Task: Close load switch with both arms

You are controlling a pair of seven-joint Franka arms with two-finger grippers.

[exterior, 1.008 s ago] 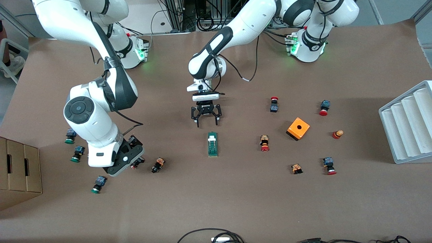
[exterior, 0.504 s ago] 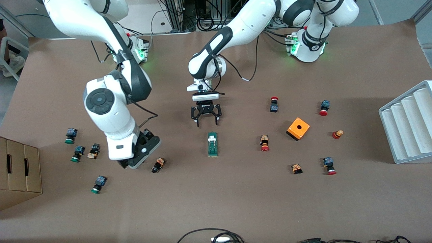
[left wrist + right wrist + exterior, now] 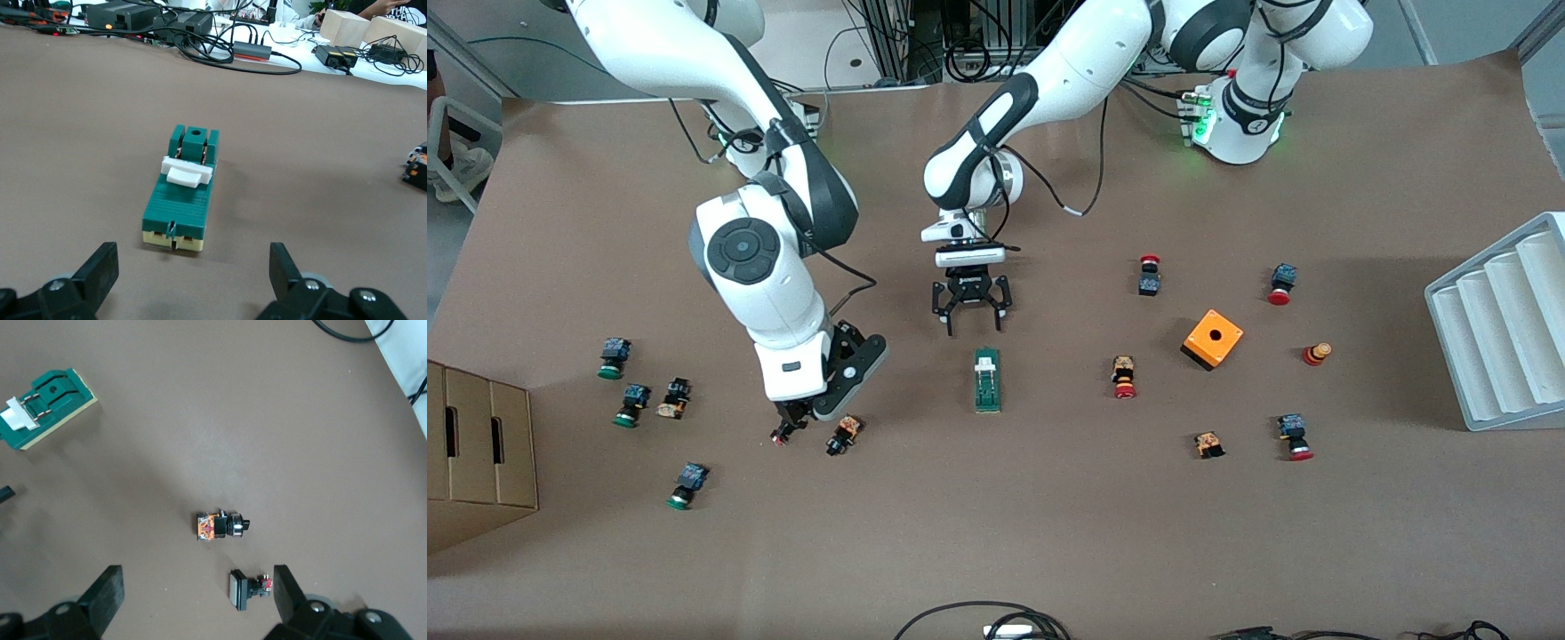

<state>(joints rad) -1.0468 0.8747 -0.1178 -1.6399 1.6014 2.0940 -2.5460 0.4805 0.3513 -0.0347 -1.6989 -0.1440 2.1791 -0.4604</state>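
Front view: both tools open near load switch (image 3: pixel 987 380)

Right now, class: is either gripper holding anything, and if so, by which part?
Nothing is held. The left gripper and the right gripper are both open above the table; the load switch lies untouched.

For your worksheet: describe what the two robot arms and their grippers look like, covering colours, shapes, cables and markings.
Both arms, the left arm and the right arm, have glossy white rounded shells with black joint bands and thin black cables alongside. The right arm shows a round dark cap with a ring pattern. The left gripper and right gripper are black and two-fingered.
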